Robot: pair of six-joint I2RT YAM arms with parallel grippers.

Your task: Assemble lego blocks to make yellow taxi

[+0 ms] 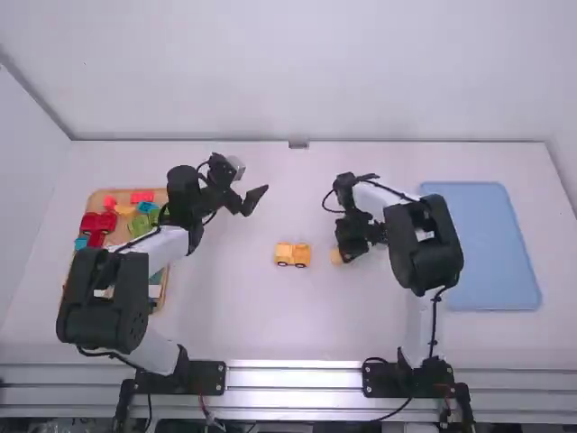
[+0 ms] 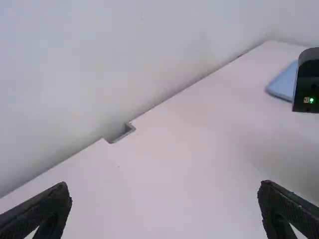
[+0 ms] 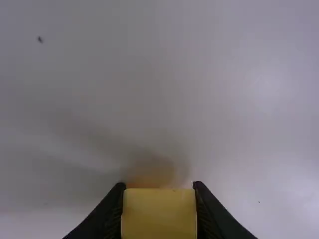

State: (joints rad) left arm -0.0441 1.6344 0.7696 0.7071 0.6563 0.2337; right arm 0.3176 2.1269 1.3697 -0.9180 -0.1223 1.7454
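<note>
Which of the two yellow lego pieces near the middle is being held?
The plain block, pinched between the fingers of the right tool. The other, the little wheeled vehicle, stands free on the table.

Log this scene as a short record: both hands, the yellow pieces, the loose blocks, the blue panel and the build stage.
left hand: open, nothing between its fingers
right hand: closed on a yellow block
yellow vehicle: mid-table, dark wheels on, out of both hands
held block: right of the vehicle in the high view, apart from it
loose blocks: mixed colors, in the tray beside the left arm
blue panel: right side of table
stage: held block not yet on the vehicle
</note>
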